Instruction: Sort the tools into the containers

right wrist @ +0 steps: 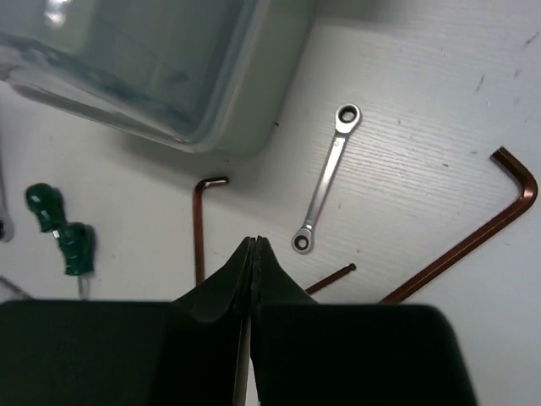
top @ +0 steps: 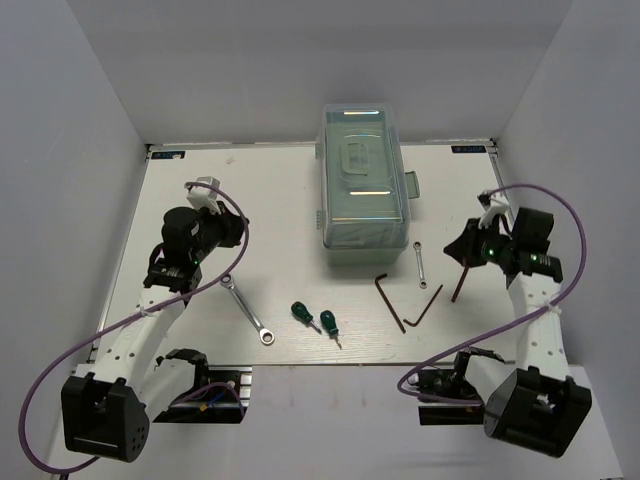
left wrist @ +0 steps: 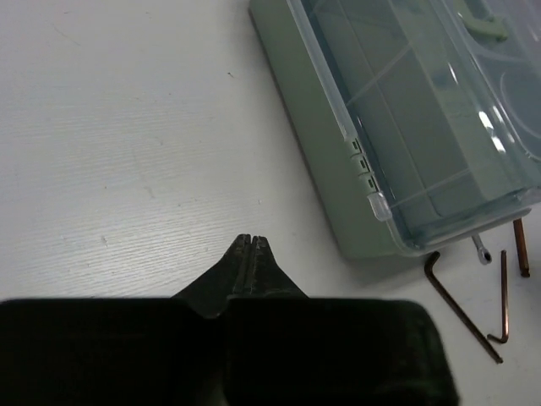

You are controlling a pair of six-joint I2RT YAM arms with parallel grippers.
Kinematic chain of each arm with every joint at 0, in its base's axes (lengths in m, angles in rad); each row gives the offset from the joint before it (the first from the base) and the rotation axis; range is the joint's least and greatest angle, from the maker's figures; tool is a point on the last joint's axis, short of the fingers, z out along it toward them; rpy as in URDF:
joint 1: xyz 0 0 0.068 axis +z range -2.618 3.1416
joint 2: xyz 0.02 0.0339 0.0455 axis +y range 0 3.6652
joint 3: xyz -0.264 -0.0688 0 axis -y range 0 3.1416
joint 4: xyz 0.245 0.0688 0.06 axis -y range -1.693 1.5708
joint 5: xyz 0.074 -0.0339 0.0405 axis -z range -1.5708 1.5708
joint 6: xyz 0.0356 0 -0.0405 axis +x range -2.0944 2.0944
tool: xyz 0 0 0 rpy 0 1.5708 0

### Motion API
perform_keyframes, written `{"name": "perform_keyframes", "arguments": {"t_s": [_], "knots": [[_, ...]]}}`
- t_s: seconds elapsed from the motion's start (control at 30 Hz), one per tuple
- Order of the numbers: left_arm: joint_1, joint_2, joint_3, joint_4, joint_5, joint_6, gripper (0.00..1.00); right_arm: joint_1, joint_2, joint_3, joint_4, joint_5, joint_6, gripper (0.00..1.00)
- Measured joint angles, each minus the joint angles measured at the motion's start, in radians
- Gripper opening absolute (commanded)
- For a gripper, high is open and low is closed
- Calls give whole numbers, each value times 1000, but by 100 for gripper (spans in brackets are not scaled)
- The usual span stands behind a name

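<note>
The pale mint-green toolbox (top: 365,190) stands closed under its clear lid at the back middle. In front of it lie a long silver wrench (top: 248,310), two green-handled screwdrivers (top: 302,314) (top: 329,324), a short wrench (top: 421,264) and three dark hex keys (top: 390,302) (top: 424,305) (top: 462,280). My left gripper (top: 243,230) is shut and empty, left of the box (left wrist: 406,127), above bare table. My right gripper (top: 452,245) is shut and empty, hovering just right of the short wrench (right wrist: 325,179), with hex keys (right wrist: 199,228) (right wrist: 473,241) on either side.
White walls enclose the table on the left, back and right. Purple cables loop off both arms. The toolbox latch (top: 411,186) sticks out on its right side. Both screwdrivers (right wrist: 44,205) show at the left edge of the right wrist view.
</note>
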Motion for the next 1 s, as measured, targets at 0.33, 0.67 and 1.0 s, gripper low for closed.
{"name": "perform_keyframes", "arguments": {"t_s": [0.33,0.67,1.0], "knots": [[0,117,9,27,157,7,85,242,418,798,-57,0,115,81],[0,246,10,155,394,-13,31,572,865,1189,-27,172,324,30],[0,268,12,203,478,-16,81,716,1062,1302,-21,412,480,59]]}}
